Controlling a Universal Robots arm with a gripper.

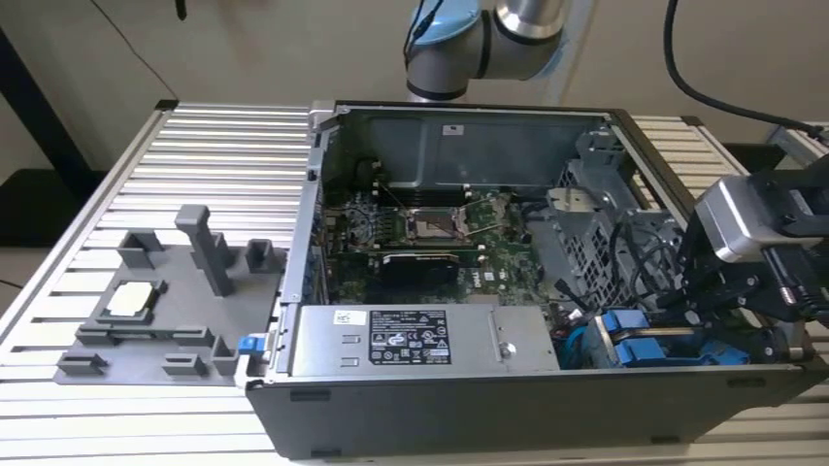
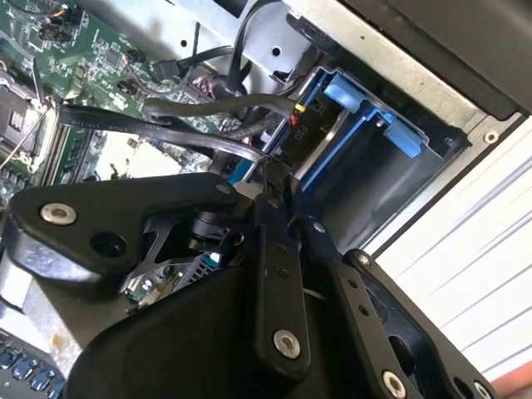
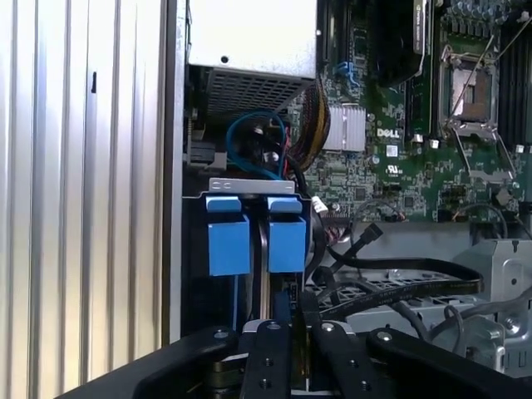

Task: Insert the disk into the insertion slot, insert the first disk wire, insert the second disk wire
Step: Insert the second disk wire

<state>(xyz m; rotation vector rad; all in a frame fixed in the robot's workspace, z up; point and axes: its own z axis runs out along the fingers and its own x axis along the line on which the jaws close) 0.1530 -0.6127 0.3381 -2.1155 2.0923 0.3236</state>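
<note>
1. 1 open computer case (image 1: pixel 518 408) on 1 slatted table (image 1: pixel 208 165).
2. 2 blue drive caddies (image 3: pixel 249 237) side by side in the first wrist view.
3. 1 labelled power-supply box (image 1: pixel 414 340).
4. 1 grey fixture tray (image 1: pixel 169 311) on the table.
5. 1 robot arm (image 1: pixel 480 44).

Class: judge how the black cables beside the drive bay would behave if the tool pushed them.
The black cables look floppy: they sag and curve loosely, so they would probably bend aside rather than resist. They look thin and light, and may spring back since their ends seem attached.
</note>
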